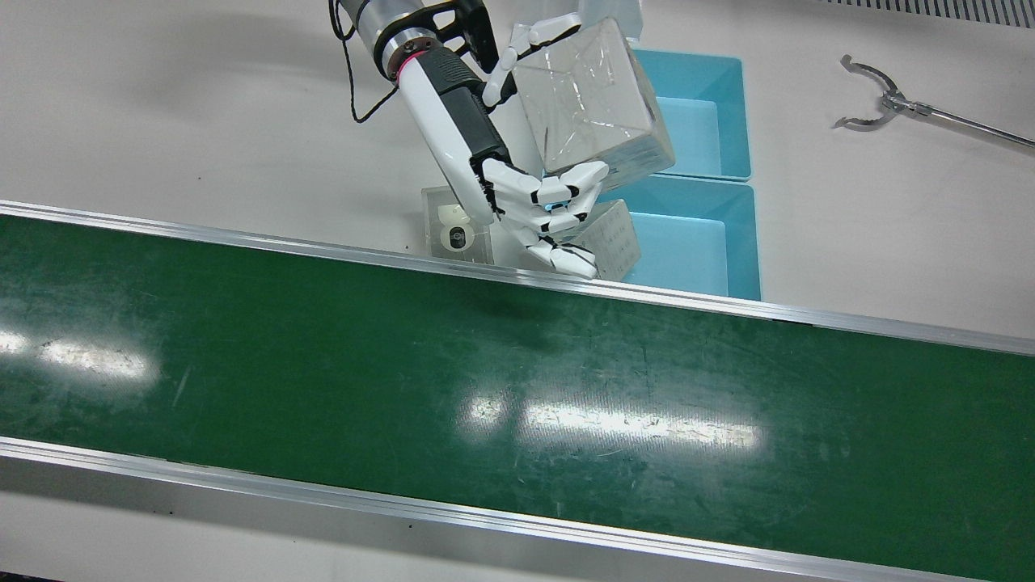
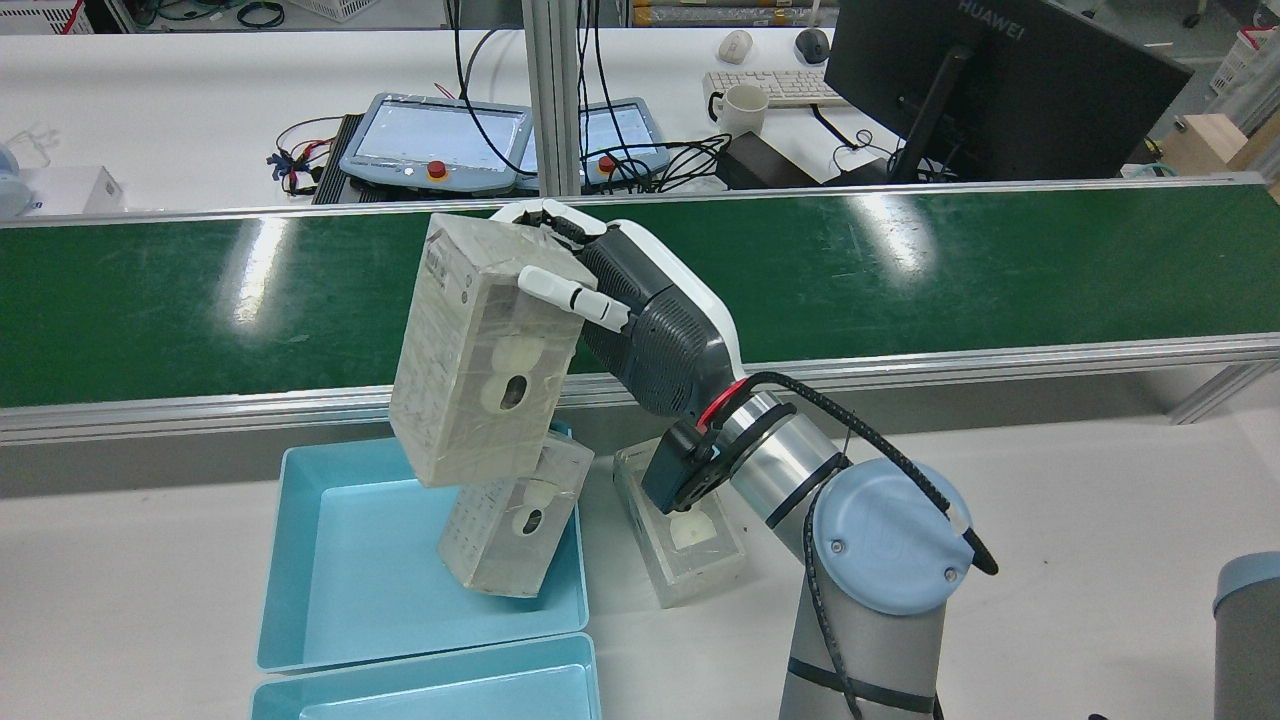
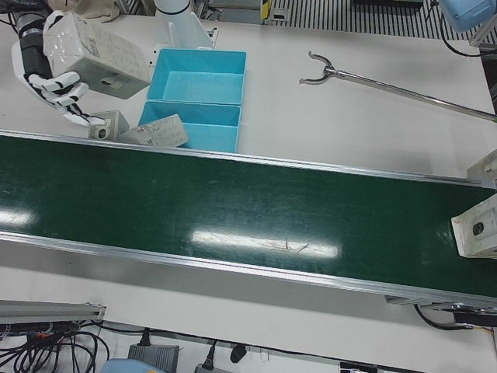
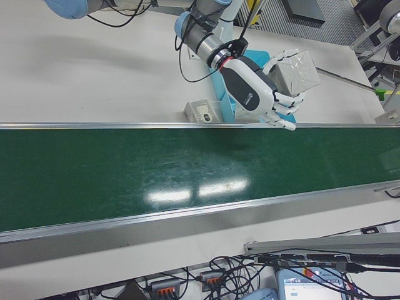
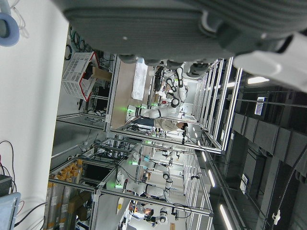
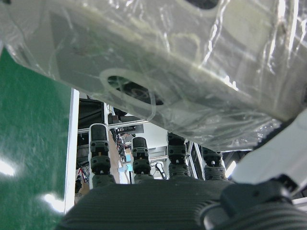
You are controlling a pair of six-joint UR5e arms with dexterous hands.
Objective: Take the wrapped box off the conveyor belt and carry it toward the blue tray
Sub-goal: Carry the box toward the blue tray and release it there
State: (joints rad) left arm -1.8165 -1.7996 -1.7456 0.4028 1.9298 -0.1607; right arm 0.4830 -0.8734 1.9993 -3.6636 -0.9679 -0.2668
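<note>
The right hand (image 2: 640, 330) holds the box (image 2: 485, 350) clear of the belt (image 2: 900, 270), lifted and tilted, with fingers (image 2: 575, 292) wrapped over one face and the thumb side on the opposite face. In the rear view the box hangs above the near tray (image 2: 330, 560), over its belt-side corner, so the carry looks close to done.

The main risk, as I judge it, is the wrap: it is glossy and loose (the right hand view shows it creased and slack against the box), so the box could slide within the hold if the wrist tips further or the arm stops sharply. The hold also seems to sit at one end of a long box, which leaves much of its weight hanging out past the fingers and could twist it loose.

A second risk lies below the hand. Another box (image 2: 515, 530) leans on the tray's wall beneath the held one, partly in and partly over the rim. A straight descent would probably land on it, knock it out, or leave both stacked crooked. A third box (image 2: 680, 540) lies on the table just beside the tray, under the forearm, and a low sweep could clip it.

The near tray holds only that leaning box. The second tray (image 1: 703, 121) beyond it looks empty.

The left hand is open.
</note>
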